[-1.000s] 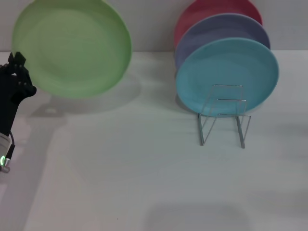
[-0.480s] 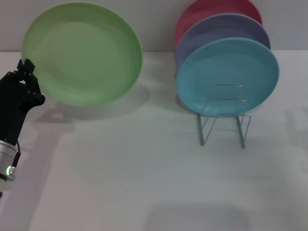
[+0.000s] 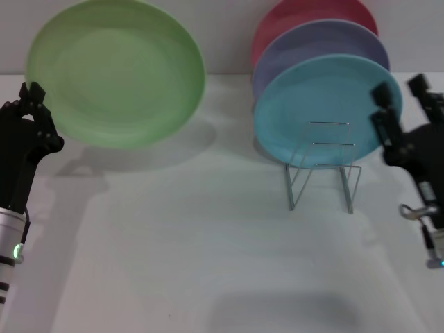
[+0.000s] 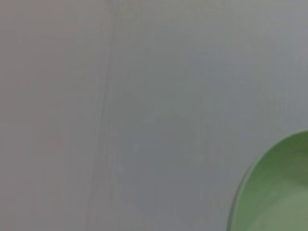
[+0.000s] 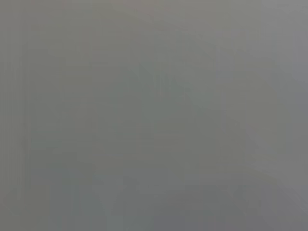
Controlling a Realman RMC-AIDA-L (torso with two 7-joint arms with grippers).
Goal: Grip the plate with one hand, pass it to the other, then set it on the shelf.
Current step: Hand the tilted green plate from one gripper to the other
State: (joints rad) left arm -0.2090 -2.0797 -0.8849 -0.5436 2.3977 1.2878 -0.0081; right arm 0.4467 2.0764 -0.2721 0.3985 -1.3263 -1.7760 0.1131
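The light-green plate (image 3: 118, 73) is held up in the air at the far left, tilted to face me, with its shadow on the table below. My left gripper (image 3: 32, 97) is shut on its lower left rim. The plate's rim also shows in the left wrist view (image 4: 276, 192). My right gripper (image 3: 400, 89) is open and empty at the right edge, beside the rack's plates. The silver wire shelf (image 3: 322, 170) stands at the right middle of the table. The right wrist view shows only a grey surface.
The shelf holds a sky-blue plate (image 3: 326, 104) in front, a lavender plate (image 3: 319, 41) behind it and a red plate (image 3: 312, 12) at the back. The white table (image 3: 194, 243) spreads in front.
My right gripper has come into view at the right edge. My left gripper carried the green plate a little to the right, then slightly up.
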